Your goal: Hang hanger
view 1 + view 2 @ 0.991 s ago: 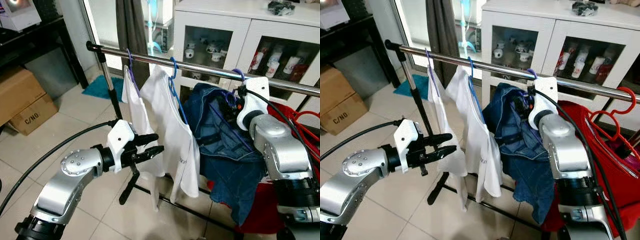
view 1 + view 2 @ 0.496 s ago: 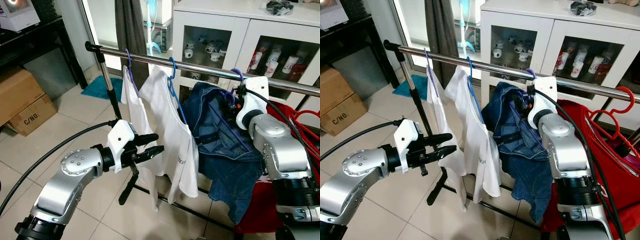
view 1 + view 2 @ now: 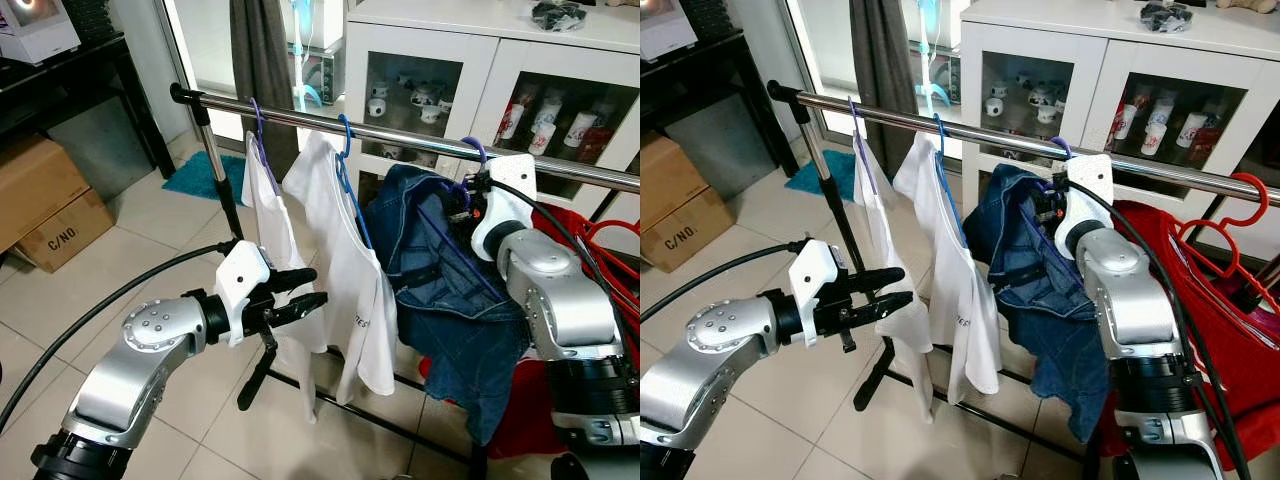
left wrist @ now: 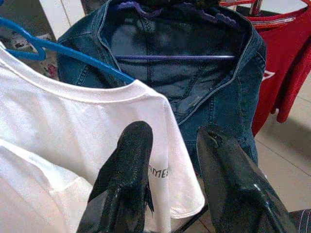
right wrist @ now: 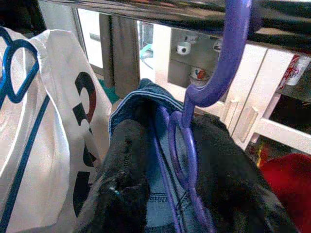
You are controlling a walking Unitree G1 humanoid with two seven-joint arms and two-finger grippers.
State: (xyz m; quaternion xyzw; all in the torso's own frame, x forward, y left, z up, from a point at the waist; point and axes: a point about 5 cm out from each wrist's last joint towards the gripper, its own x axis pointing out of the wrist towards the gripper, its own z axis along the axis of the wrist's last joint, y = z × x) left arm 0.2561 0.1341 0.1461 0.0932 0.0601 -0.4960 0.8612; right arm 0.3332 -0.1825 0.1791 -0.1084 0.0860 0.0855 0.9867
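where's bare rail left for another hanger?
Bare rail between the left end post and the first white shirt, and a short stretch between the second white shirt and the denim jacket. Crowded right of the jacket: right gripper, red clothes.

You can only partly see the right gripper (image 5: 167, 194) in the head views; its white wrist housing (image 3: 508, 205) covers the rest. The rail (image 3: 400, 135) runs off the right edge. Cabinet mugs (image 3: 425, 100) are too small to identify.

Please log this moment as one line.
right gripper: at hanger | hook over rail | left gripper: open, idle
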